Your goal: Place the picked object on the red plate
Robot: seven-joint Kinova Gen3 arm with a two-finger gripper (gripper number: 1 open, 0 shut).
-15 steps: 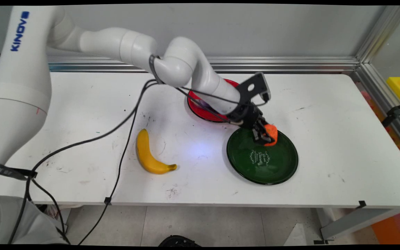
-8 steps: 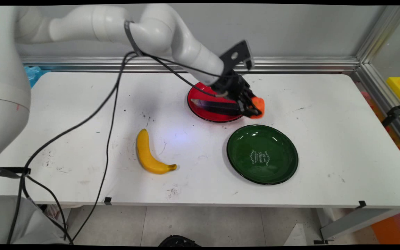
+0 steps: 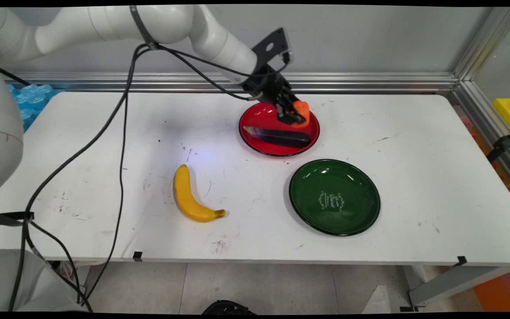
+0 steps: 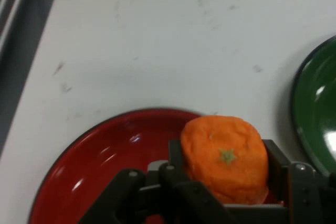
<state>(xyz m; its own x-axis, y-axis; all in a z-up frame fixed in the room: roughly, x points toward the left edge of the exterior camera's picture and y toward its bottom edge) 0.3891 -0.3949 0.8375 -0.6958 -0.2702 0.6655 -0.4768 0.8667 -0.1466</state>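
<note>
— Over the red plate [image 3: 255, 122], upper middle of the frame: the gripper [image 3: 296, 116] is clamped on the orange [image 3: 302, 112].
— And beneath it?
— An eggplant [image 3: 277, 135] lying on that plate. I'd say it's mid-carry; setting down needs a spot clear of the eggplant.
— Different from a second ago?
— Yes, it hung low over the green plate [image 3: 357, 212] then. The banana [image 3: 189, 197] hasn't budged on the worktop [image 3: 414, 146].
</note>
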